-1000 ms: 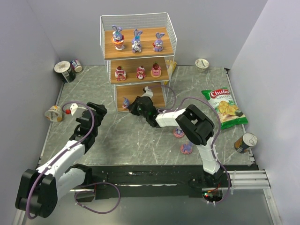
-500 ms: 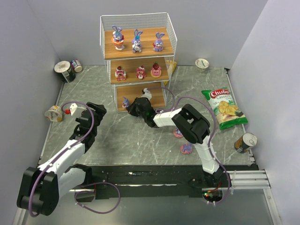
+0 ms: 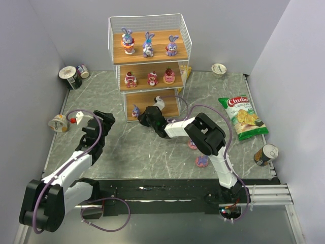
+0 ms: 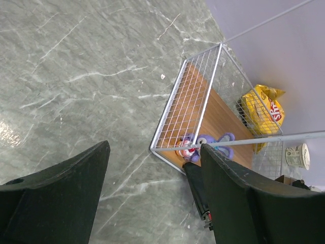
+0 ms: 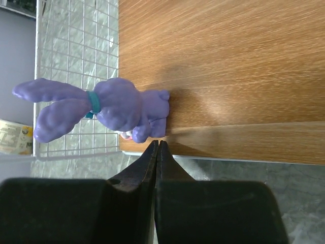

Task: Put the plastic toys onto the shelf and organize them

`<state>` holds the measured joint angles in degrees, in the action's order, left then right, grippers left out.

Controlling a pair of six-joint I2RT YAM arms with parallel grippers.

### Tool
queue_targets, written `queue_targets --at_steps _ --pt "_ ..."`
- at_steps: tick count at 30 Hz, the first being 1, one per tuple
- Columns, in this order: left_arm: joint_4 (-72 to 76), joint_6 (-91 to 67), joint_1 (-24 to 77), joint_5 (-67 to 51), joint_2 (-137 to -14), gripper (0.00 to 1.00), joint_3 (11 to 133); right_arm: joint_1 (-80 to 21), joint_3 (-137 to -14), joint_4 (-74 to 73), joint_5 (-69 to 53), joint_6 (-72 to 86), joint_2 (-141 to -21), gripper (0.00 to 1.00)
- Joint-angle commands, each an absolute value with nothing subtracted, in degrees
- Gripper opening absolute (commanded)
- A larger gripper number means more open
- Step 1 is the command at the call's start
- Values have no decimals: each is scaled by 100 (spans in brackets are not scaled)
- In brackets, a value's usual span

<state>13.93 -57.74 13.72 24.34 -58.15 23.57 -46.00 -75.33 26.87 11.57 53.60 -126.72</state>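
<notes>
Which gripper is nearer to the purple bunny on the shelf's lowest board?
The right. The right gripper, shut, is just beside the purple bunny at the edge of the board; the left gripper, open, is over the table, apart from the shelf.

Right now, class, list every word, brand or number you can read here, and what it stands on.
"Chubo": green-and-red crinkled chip bag.
"Cassava": smaller line beneath, same bag.
Yellow plastic packet behind the white wire shelf: red lettering, blurred.
Round metal cans: labels too small.

Bright, even light; soft shadow beside the bunny (image 5: 114, 107), faint glare on the table (image 4: 61, 76).
</notes>
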Motion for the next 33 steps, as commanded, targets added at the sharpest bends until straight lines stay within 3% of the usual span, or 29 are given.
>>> queue_targets --at_steps 1,6,33 --pt "1644 -5695 1336 2338 -5871 78 2312 -4588 -7559 2899 1293 5467 -12621 0" --pt "1670 -5704 1327 2329 -5897 78 2312 -4597 -7497 3331 730 5361 -12647 0" --pt "1722 -5713 1274 2285 -5915 78 2294 -4764 -7848 3296 668 5194 -12858 0"
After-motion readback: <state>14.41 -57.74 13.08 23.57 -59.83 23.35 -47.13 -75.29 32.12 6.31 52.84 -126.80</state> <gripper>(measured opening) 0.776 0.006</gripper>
